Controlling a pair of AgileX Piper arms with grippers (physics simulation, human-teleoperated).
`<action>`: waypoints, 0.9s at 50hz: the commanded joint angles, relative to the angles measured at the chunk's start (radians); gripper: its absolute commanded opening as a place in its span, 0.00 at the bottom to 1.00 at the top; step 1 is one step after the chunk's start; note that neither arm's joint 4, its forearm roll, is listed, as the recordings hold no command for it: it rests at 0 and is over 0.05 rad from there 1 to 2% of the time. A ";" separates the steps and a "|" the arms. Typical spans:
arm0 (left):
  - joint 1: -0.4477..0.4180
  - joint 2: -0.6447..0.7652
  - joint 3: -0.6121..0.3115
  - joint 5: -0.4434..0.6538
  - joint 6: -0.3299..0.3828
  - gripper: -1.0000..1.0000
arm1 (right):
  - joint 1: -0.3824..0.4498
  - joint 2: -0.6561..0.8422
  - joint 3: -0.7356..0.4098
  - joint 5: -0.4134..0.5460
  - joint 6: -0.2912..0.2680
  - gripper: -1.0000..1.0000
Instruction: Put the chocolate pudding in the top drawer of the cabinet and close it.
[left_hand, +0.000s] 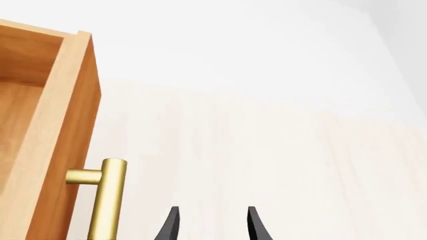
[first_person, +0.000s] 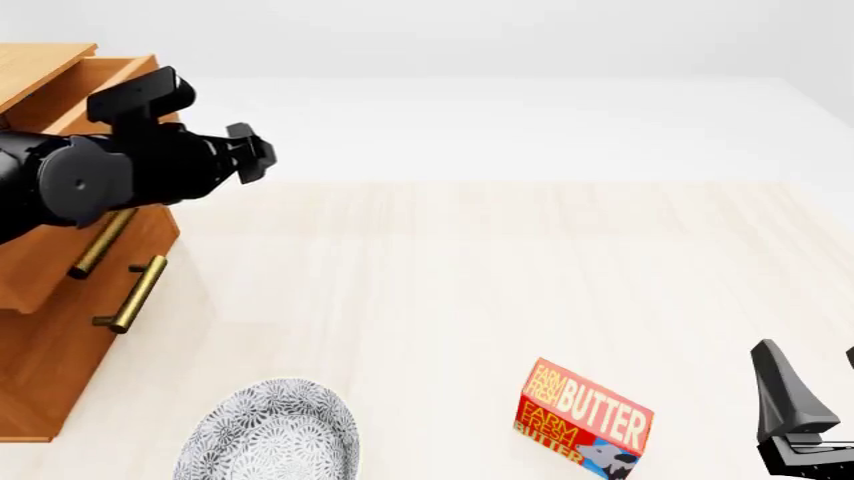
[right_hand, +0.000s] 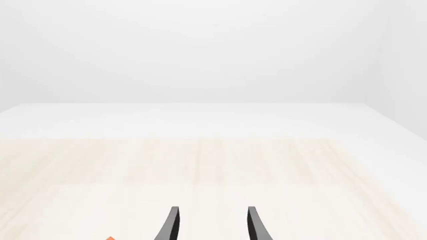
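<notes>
While top drawer (first_person: 54, 230) gapes, butter box (first_person: 583, 417), patterned plate (first_person: 274, 440) nearby.

Top drawer (first_person: 54, 250) open; cabinet (first_person: 40, 370) left.

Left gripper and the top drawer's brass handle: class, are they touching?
Apart. In the left wrist view, the left gripper shows open fingertips over bare table, with a clear gap to the brass handle on the top drawer.
</notes>
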 joint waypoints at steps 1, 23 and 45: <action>0.029 -0.008 0.012 -0.003 0.015 1.00 | 0.000 0.000 0.000 0.000 0.000 1.00; 0.080 -0.002 0.036 -0.025 0.036 1.00 | 0.000 0.000 0.000 0.000 0.000 1.00; 0.136 -0.019 0.037 -0.014 0.060 1.00 | 0.000 0.000 0.000 0.000 0.000 1.00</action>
